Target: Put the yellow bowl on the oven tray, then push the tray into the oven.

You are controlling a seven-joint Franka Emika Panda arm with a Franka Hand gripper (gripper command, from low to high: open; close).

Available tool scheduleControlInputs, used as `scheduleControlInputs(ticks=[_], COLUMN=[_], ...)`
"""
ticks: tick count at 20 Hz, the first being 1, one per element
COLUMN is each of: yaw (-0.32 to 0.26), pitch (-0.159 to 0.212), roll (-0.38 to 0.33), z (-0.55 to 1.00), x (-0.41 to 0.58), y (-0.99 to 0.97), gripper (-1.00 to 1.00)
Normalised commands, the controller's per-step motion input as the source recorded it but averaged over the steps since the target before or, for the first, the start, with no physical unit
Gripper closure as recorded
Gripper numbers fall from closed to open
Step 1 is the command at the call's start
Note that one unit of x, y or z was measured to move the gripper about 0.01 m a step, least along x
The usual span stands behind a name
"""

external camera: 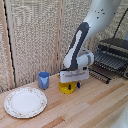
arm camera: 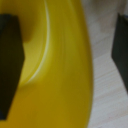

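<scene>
The yellow dish (external camera: 63, 89) sits on the wooden table near the middle of the exterior view. My grabber (external camera: 73, 85) has come down onto it, its blue tips at the bowl's rim. In the wrist view the yellow dish (arm camera: 60, 75) fills most of the picture. One dark finger (arm camera: 9, 65) is over its inside, and the other finger (arm camera: 121, 45) is outside over bare wood. The jaws stand wide apart, and table shows between the outer finger and the bowl's wall. The oven (external camera: 116, 46) stands at the exterior view's right, door down, with the baking sheet (external camera: 108, 61) drawn partly out.
A blue cup (external camera: 43, 79) stands just to the exterior view's left of the bowl. A large white patterned plate (external camera: 25, 102) lies at the front left. The oven's dropped door (external camera: 99, 74) juts toward the arm. A woven screen closes off the back.
</scene>
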Motion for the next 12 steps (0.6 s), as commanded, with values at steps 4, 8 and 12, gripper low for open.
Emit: scheduleControlInputs(ticks=[4, 8, 12], yaw=[-0.024, -0.078, -0.105], pitch=[-0.002, 0.013, 0.044], roll=[-0.008, 0.0, 0.0], z=[0.0, 0.22, 0.57], x=[0.016, 0.222, 0.314], y=[0.07, -0.06, -0.15], gripper=[1.0, 1.0, 1.0])
